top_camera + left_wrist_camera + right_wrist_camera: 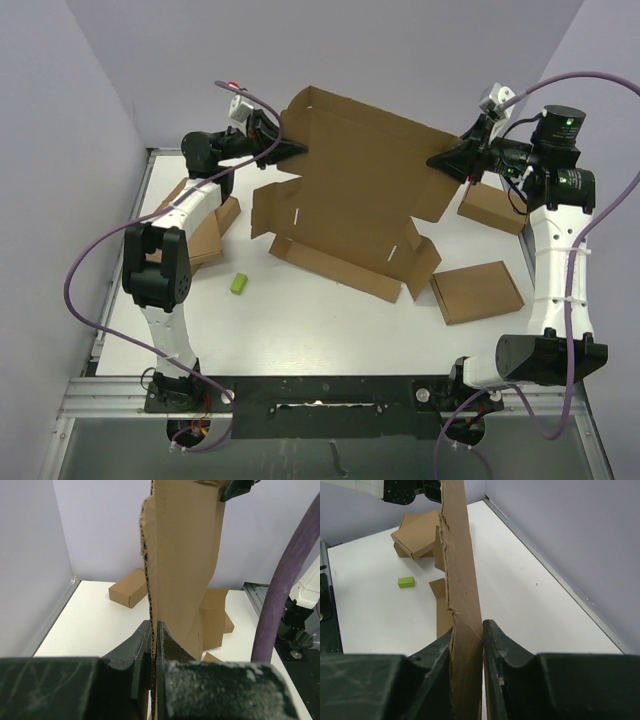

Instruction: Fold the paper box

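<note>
**Unfolded paper box (350,195) held at two edges, walls yet to be raised**

The large, plain brown, die-cut cardboard mailer is held over the middle of the white table (320,330). It is tilted, with its far side lifted and its near flaps apparently resting on the surface. Its far-left edge is pinched in the left gripper (290,150). In the left wrist view the fingers (167,647) are seen pressed together on the corrugated edge. Its far-right edge is clamped in the same way by the right gripper (445,160), with cardboard filling the gap between the fingers in the right wrist view.

The step in hand is judged to be the positioning of the open sheet, since no wall is locked and the slots are unused. For the next move, the sheet would probably have to be laid flat and one grip released, so that a side flap can be creased upward.

A small green block (239,284) lies near-left of the sheet, apart from it. A stack of flat brown cardboard boxes (205,225) lies at the left beneath the left arm. Two more lie at the right, one far (492,207) and one near (477,291). The near one lies just beside the right flaps and may be struck if they swing outward.
</note>
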Tool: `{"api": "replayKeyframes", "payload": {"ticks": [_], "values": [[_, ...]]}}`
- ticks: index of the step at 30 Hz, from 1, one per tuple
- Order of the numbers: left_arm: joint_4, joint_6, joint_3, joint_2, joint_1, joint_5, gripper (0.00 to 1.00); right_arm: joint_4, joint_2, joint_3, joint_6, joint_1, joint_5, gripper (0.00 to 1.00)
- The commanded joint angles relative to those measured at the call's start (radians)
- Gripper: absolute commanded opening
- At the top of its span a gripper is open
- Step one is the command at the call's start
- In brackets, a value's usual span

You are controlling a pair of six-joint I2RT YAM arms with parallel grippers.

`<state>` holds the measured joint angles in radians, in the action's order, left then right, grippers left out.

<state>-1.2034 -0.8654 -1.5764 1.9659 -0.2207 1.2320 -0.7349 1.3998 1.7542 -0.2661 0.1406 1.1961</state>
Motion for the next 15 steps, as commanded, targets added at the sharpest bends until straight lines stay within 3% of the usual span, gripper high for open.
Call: {"api": "replayKeyframes", "payload": {"ticks": [1, 5, 8, 9, 11, 15], "values": [[-0.059, -0.024, -0.062, 0.026, 0.003, -0.009, 0.00, 0.011, 0.000, 0.048, -0.040, -0.021, 0.010, 0.16], [-0.056, -0.024, -0.063, 0.027, 0.003, -0.012, 0.00, 0.005, -0.007, 0.049, -0.050, -0.026, 0.013, 0.00], [-0.041, -0.022, -0.058, 0.020, 0.008, -0.043, 0.00, 0.011, -0.022, 0.050, -0.035, -0.025, -0.027, 0.00], [-0.032, -0.021, -0.044, 0.012, 0.013, -0.070, 0.05, 0.010, -0.025, 0.055, -0.025, -0.024, -0.046, 0.00], [-0.013, -0.015, 0.013, -0.027, 0.029, -0.156, 0.31, 0.009, -0.028, 0.070, 0.012, -0.018, -0.065, 0.00], [0.146, 0.078, 0.278, -0.248, 0.064, -0.472, 0.69, 0.008, -0.028, 0.115, 0.108, -0.001, -0.083, 0.00]]}}
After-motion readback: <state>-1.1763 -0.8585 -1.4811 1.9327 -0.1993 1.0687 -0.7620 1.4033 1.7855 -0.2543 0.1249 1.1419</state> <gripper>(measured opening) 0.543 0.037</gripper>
